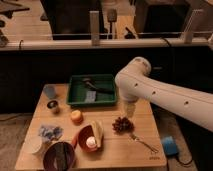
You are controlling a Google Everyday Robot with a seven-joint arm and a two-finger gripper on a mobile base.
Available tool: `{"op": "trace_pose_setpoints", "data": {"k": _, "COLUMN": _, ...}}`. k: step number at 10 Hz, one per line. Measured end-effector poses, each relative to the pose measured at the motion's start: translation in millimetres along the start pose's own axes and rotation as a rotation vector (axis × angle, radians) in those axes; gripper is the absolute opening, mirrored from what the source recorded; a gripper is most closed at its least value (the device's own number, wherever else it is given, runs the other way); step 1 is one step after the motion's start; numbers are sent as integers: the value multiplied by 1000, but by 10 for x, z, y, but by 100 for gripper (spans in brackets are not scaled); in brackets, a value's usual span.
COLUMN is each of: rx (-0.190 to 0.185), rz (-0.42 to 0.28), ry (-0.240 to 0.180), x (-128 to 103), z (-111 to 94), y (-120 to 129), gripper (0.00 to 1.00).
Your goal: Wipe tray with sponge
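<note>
The biggest thing on my screen is the white arm (155,92). It comes in from the right edge, bends at a bulky elbow just right of centre and drops toward the table. Below it the wooden tabletop (117,152) fills the lower left and centre of the frame.

The tray (92,104) sits at the upper middle of the tabletop, just left of the elbow. It is dark green and low-walled, with a dark object (96,83) I cannot identify lying near its back.

In the lower left corner is the purple bowl (59,156), and right of it a red bowl (84,136) holding something yellow and something white. The rumpled cloth (50,132) lies at the left, and a blue block (169,145) sits at the lower right.

A dark cluster (120,124), maybe grapes, lies just below the gripper (130,111). The gripper hangs pointing down over the tabletop, beside the tray's right front corner and outside it. Its fingers stand wide, and I see nothing between them.

Smallest of all is the sponge (90,96), a flat grey-blue pad lying on the tray floor toward the front, left of the gripper and apart from it.

By my reckoning the job is at its very start. The sponge is not picked up and no wiping is under way. What is left is to bring the gripper left over the tray, take the sponge, and rub it across the tray floor, minding the dark object at the back.
</note>
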Motion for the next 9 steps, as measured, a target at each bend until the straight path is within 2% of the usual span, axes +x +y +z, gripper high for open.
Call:
{"op": "trace_pose_setpoints", "data": {"k": 3, "rx": 27, "rz": 3, "ry": -25, "x": -185, "z": 17, "y": -130, "gripper": 80}}
{"op": "trace_pose_setpoints", "data": {"k": 9, "rx": 66, "rz": 27, "ry": -66, "x": -340, "z": -9, "y": -351, "gripper": 79}}
